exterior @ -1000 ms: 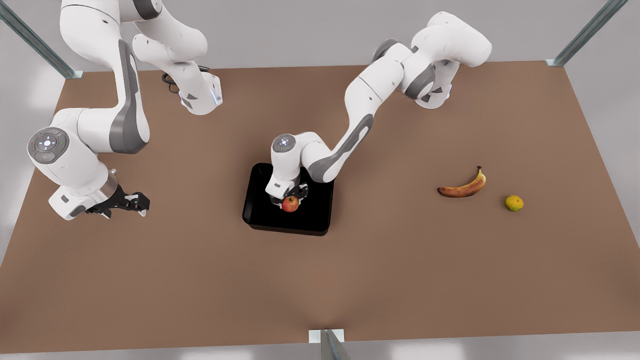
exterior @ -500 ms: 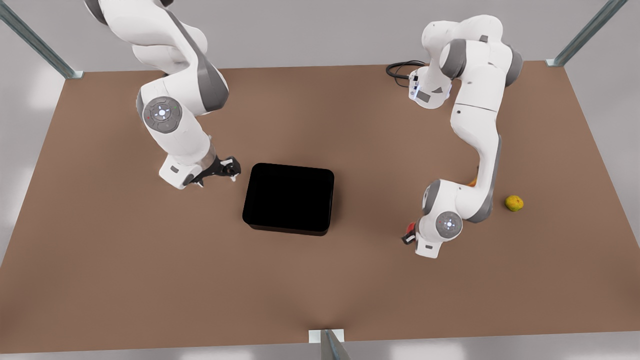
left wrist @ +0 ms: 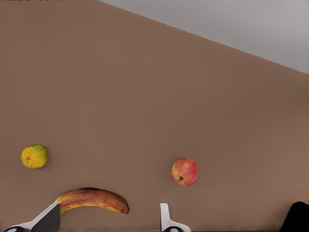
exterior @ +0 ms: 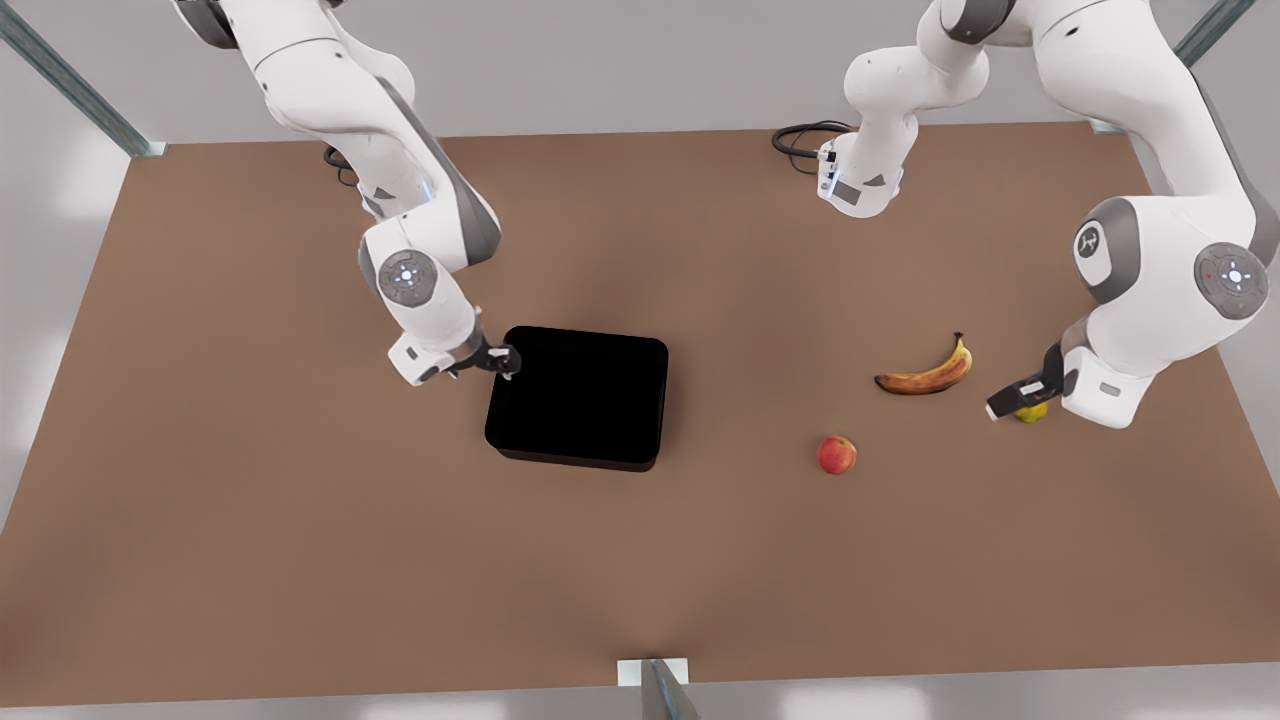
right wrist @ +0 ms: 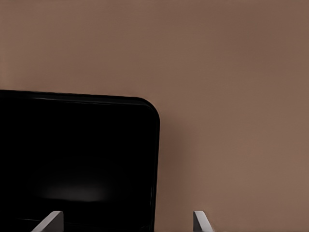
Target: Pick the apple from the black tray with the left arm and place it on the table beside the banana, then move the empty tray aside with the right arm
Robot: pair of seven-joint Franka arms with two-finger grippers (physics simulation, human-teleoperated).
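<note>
The red apple [exterior: 837, 454] [left wrist: 184, 171] lies on the brown table [exterior: 300, 520], below and to the left of the blotched banana [exterior: 925, 372] [left wrist: 91, 199] in the front view. My left gripper [exterior: 1008, 405] [left wrist: 106, 221] hangs open and empty at the front view's right, above the table near the banana's right end. The black tray [exterior: 580, 400] [right wrist: 77, 154] sits empty at the middle. My right gripper [exterior: 500, 360] [right wrist: 126, 220] is open at the tray's upper left corner, and the tray's edge lies between its fingers.
A small yellow-green fruit [exterior: 1032, 412] [left wrist: 35, 156] lies right of the banana, partly behind my left gripper. A black cable [exterior: 800, 135] coils at the table's far edge. Grey posts stand at the corners.
The apple has left my left gripper and lies on the table. That arm swung up and to the front view's right. My right gripper moved right to the tray's corner.
</note>
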